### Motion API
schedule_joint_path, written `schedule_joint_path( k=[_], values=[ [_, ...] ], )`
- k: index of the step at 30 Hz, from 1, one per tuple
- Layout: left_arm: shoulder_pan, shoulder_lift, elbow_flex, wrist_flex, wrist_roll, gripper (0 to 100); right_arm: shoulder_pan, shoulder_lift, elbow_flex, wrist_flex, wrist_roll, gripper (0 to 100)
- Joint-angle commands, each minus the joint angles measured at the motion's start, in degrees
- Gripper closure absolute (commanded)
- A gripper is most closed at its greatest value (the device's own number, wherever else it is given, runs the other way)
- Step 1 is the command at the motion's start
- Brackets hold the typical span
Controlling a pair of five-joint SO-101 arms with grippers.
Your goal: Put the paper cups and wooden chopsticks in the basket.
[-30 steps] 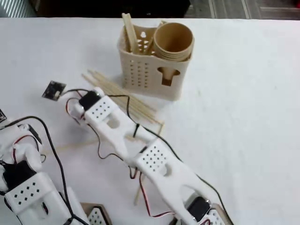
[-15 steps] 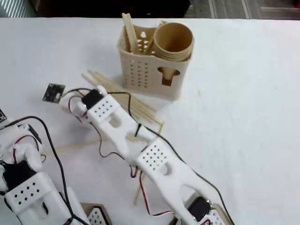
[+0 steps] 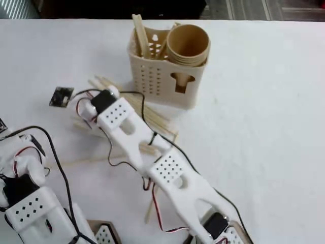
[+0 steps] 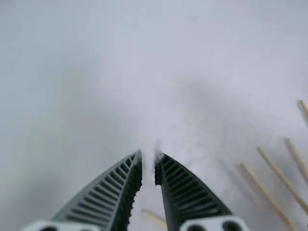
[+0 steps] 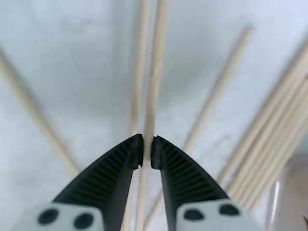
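Note:
A cream basket (image 3: 152, 76) stands at the far middle of the table, with stacked paper cups (image 3: 188, 43) and a few wooden chopsticks (image 3: 140, 33) inside. Loose chopsticks (image 3: 157, 122) lie in a fan on the table in front of it, to the left. The right arm (image 3: 122, 124) stretches over this pile. My right gripper (image 5: 147, 144) is shut on one chopstick (image 5: 154, 72) that runs straight out between its jaws; more sticks (image 5: 264, 139) lie beside it. My left gripper (image 4: 148, 159) is shut with nothing in it, just above the bare table.
The small black board (image 3: 60, 96) left of the pile is the right arm's wrist camera. Single chopsticks lie by the right arm (image 3: 91, 158) and under it (image 3: 150, 208). The left arm (image 3: 25, 203) sits folded at the near left corner. Stick ends (image 4: 269, 192) show beside the left gripper.
The right arm's wrist has shifted toward the far side and the basket, over the chopstick pile. The left arm has kept still.

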Motion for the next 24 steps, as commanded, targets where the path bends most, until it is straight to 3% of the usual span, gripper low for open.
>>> schedule_joint_path(
  k=[1, 9, 16, 24],
  values=[
    [-0.4, -1.2, -0.4, -1.2, 0.6, 93, 1.3, -6.3, -2.9, 0.5, -2.8, 98.1],
    [-0.5, -1.2, -0.4, -1.3, 0.6, 93, 4.5, -15.7, -2.5, 0.7, -6.9, 98.1],
    [-0.5, -1.2, -0.4, -1.3, 0.6, 93, 10.2, -27.6, -8.9, -0.1, -15.7, 98.1],
    [-0.5, -1.2, -0.4, -1.5, 0.6, 93, 16.2, -33.0, -13.6, -13.6, -22.6, 98.1]
  ],
)
